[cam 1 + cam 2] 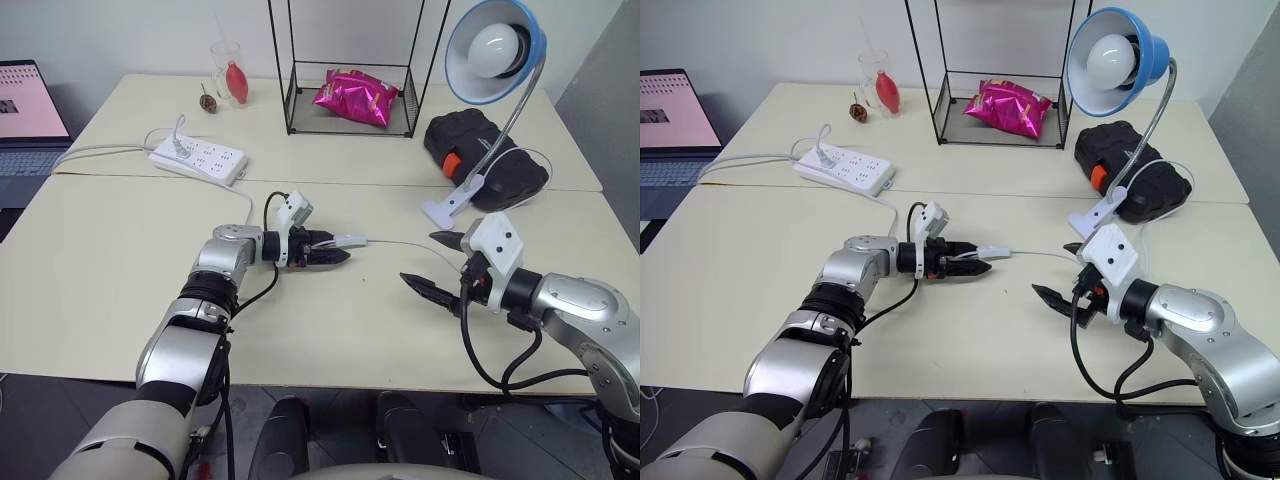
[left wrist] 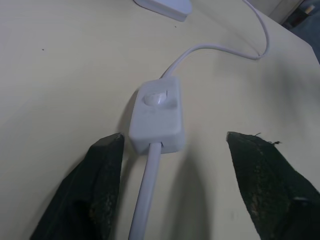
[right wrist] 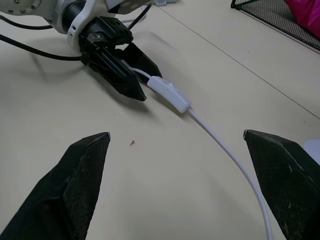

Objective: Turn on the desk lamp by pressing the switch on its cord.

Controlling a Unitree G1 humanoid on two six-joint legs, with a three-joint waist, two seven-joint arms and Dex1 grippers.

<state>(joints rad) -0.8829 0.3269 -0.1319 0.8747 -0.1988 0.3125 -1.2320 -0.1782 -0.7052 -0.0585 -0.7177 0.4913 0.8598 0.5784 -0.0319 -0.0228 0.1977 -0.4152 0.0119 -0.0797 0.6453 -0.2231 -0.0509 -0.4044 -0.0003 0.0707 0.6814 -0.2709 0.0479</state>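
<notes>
Switch [image 2: 156, 114] looks light, hard, slick on limp cord [image 3: 230, 159]; L fingers [image 2: 102, 185] straddle it half-closed w/o grip, R fingers [image 3: 75, 180] wide; pinch its sides.

Left end effector [image 1: 335, 250] part-closed; right end effector [image 1: 432, 262] wide open.

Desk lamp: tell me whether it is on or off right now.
Off, as far as the pictures show: the desk lamp has a plain white bulb with no glow, and its shade casts no bright pool on the table.
</notes>
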